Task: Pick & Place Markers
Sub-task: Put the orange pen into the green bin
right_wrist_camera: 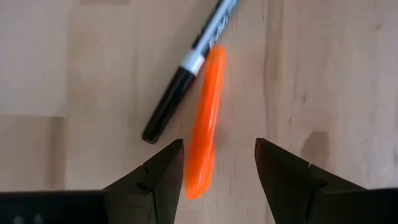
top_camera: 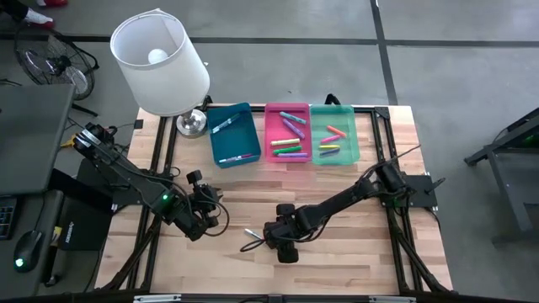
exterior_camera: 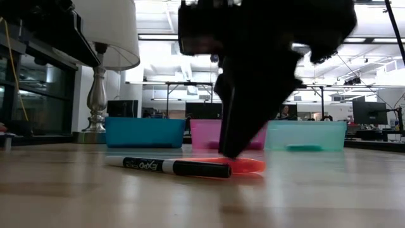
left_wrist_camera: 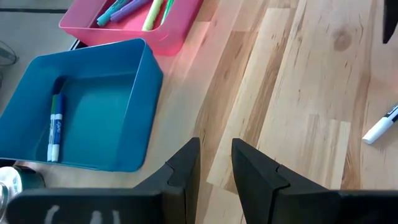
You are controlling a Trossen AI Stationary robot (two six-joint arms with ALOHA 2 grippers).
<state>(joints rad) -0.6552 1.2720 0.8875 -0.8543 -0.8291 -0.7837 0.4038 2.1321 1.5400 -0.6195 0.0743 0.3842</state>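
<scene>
A black-capped white dry-erase marker lies flat on the pale wooden table nearest the low camera, and a translucent orange marker lies touching it on the far side. The right gripper hangs directly over this pair with its two dark fingers spread apart; the near end of the orange marker sits in the gap between them, beside one finger, and neither finger visibly touches it. The black cap of the white marker ends just ahead of that same finger, outside the gap. The gripper grasps nothing.

The left gripper waits over bare wood with its fingers only narrowly parted and nothing between them. Ahead of it stands a blue rectangular plastic tray holding two thin markers, blue and green, lying side by side, and a purple-and-white one apart from them. Just beyond is a pink plastic tray with several markers in mixed colours, and beside that a green plastic tray with more. A white-shaded lamp stands at the far table corner beside the blue tray.
</scene>
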